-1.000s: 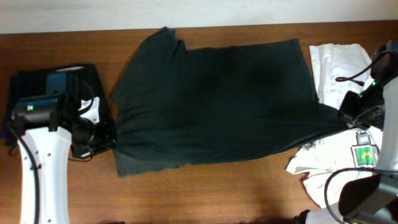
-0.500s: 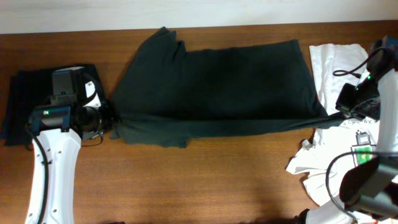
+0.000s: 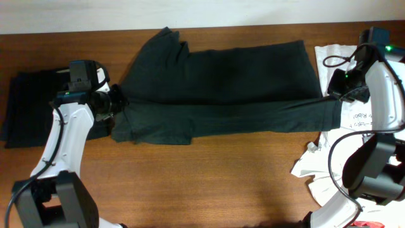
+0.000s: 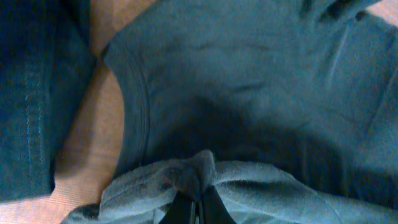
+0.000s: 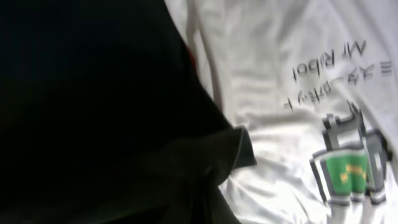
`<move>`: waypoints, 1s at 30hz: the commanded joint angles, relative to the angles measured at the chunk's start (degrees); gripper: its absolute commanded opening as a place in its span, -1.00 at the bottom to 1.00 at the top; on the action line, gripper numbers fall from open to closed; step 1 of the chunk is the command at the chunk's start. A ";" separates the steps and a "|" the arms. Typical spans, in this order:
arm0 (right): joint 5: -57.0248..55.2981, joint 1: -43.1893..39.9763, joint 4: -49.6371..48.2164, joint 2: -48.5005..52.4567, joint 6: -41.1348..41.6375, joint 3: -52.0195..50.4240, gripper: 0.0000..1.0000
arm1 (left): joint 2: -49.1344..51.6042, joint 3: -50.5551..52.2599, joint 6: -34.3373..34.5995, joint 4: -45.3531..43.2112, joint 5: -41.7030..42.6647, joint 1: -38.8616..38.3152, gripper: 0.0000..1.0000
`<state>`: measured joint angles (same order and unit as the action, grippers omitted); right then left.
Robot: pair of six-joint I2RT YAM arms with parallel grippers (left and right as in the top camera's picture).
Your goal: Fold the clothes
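The black T-shirt [image 3: 221,76] lies spread across the far half of the table, plain side up; no white letters show. Its near edge is pulled up and laid over the body as a long band [image 3: 228,120]. My left gripper [image 3: 118,105] is shut on a bunch of fabric at the shirt's left end, seen close in the left wrist view [image 4: 199,202]. My right gripper [image 3: 334,101] holds the shirt's right end; in the right wrist view its jaws [image 5: 233,202] are buried in the black cloth [image 5: 93,93].
A folded dark garment [image 3: 25,104] lies at the far left, also in the left wrist view [image 4: 31,93]. White shirts [image 3: 345,60] with a green print [image 5: 348,171] lie at the right edge. Bare wood [image 3: 215,183] runs along the table front.
Both grippers moved toward the far side, carrying the shirt's near edge up and over its body. The hanging front part is now a narrow folded band.
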<state>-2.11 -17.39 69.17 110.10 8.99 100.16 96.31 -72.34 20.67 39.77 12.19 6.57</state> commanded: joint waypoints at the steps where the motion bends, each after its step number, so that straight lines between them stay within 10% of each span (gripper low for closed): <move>1: 0.02 1.01 -3.30 1.81 0.02 -0.42 -0.92 | 2.86 0.31 0.55 -3.54 0.00 0.35 -0.99; 7: 0.24 1.84 -10.82 4.28 0.07 -0.44 -0.87 | 6.43 0.31 0.57 -9.29 -0.02 0.35 -0.97; 8: 0.24 2.01 -11.72 4.57 0.07 -0.44 -0.60 | 6.78 0.31 0.57 -9.84 -0.02 0.35 -0.87; 10: 0.63 2.56 -13.73 5.03 0.04 -0.44 0.41 | 7.63 0.31 0.52 -10.19 0.00 0.37 -0.04; 11: 0.63 2.71 -13.70 5.03 0.04 -0.44 0.53 | 7.82 0.31 0.48 -9.84 -0.02 0.37 0.08; 30: 0.59 2.75 2.05 5.03 0.02 -4.70 0.59 | 19.85 0.31 -4.24 -13.27 -10.93 11.47 -0.20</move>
<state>-1.56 -15.00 70.13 114.72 8.82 95.66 112.20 -72.31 18.52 27.83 2.15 13.76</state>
